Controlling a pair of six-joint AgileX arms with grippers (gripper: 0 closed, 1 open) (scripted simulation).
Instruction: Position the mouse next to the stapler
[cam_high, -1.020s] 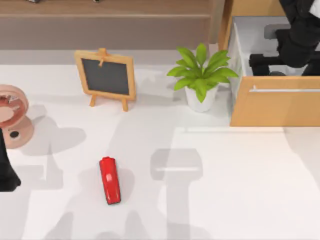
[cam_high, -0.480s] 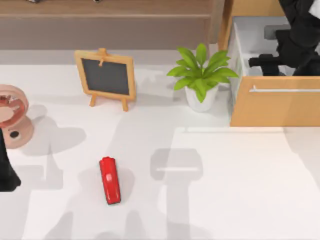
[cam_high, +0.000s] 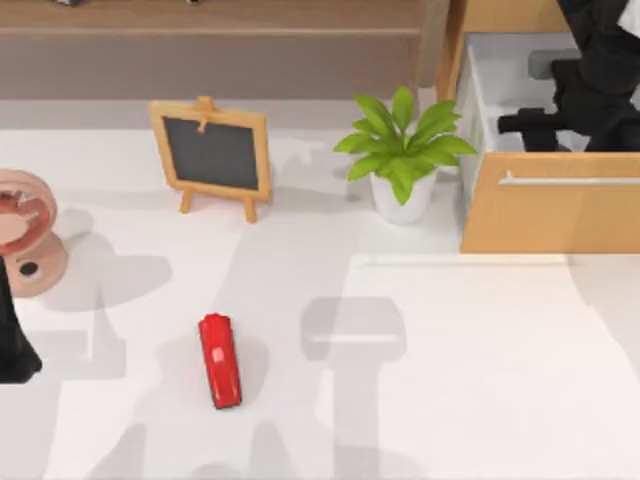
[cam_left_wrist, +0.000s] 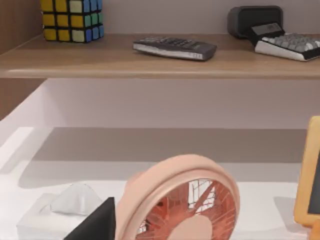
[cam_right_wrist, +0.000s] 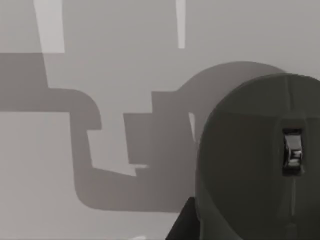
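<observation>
The red stapler (cam_high: 220, 360) lies on the white table, left of centre near the front. The dark grey mouse (cam_right_wrist: 250, 160), with its scroll wheel showing, is very close in the right wrist view on a pale surface. My right gripper (cam_high: 525, 125) reaches down into the open wooden drawer (cam_high: 550, 215) at the back right. A dark tip of it pokes in beside the mouse. My left arm (cam_high: 10, 345) is parked at the table's left edge, far from the stapler.
A small chalkboard (cam_high: 212, 155) and a potted plant (cam_high: 403, 150) stand at the back. A pink fan (cam_high: 25, 230) is at the left, with a tissue box (cam_left_wrist: 55, 215) beside it. The shelf (cam_left_wrist: 150, 60) behind holds a puzzle cube, calculator and keyboard.
My right gripper has closed in on the mouse inside the drawer. The stapler and the left arm have not moved.
</observation>
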